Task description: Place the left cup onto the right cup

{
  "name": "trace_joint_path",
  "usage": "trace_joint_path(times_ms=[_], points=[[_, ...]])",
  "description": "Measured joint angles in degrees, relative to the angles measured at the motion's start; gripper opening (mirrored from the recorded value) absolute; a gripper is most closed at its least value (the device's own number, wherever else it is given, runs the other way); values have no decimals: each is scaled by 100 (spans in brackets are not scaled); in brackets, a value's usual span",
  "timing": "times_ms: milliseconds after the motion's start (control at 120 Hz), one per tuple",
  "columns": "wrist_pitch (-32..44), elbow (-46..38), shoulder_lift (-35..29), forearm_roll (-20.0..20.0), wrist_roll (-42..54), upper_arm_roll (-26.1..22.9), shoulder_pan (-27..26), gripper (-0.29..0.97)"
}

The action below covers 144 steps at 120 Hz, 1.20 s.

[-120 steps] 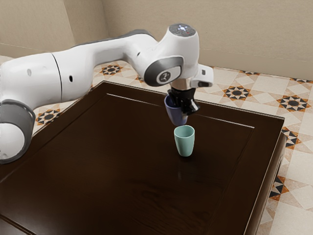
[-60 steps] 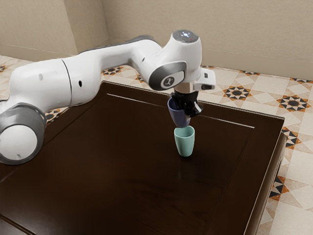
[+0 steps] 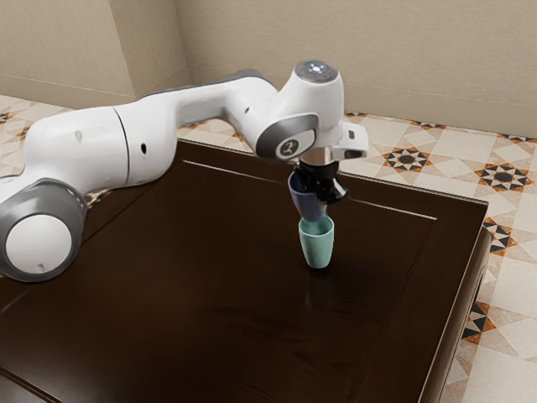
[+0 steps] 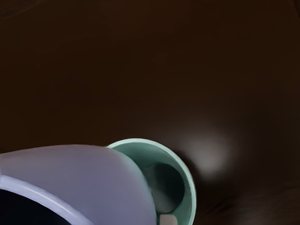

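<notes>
In the exterior view the claw (image 3: 324,186) hangs from the white arm (image 3: 168,138) above the middle of the dark bench (image 3: 185,285). It is closed on the rim of the blue cup (image 3: 305,200), and its black fingers clamp the wall on the side of the cup away from the arm's base. The cup hangs from the claw clear of the bench, mouth up and tipped a little, with its body slung below the fingers. Directly beneath the claw the green cup (image 3: 317,243) stands upright on the bench, mouth open. The blue cup's base sits right at the green cup's rim, but from this side I cannot tell whether the two touch or whether the base has entered the mouth. Patterned floor tiles (image 3: 503,176) and a plain wall (image 3: 419,50) lie beyond the bench.

The wrist view adds the look straight down past the claw. The blue cup (image 4: 79,183) is a large pale curve just under the hand, and it covers part of the green cup's mouth. The green cup (image 4: 165,183) shows its round rim and its hollow inside, which the side view hides. The two cups are not centred on each other, as the green mouth sticks out past the blue wall on one side. Around them the bench (image 4: 140,70) is bare dark wood with a soft pale sheen (image 4: 212,157) beside the green cup.
</notes>
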Motion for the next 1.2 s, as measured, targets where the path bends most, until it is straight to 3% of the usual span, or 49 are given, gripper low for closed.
trace_joint_path(times_ms=[725, 1200], points=[[199, 88, 384, 103, -143, -1, 38, -11], [242, -78, 201, 94, -225, 54, -75, -10]])
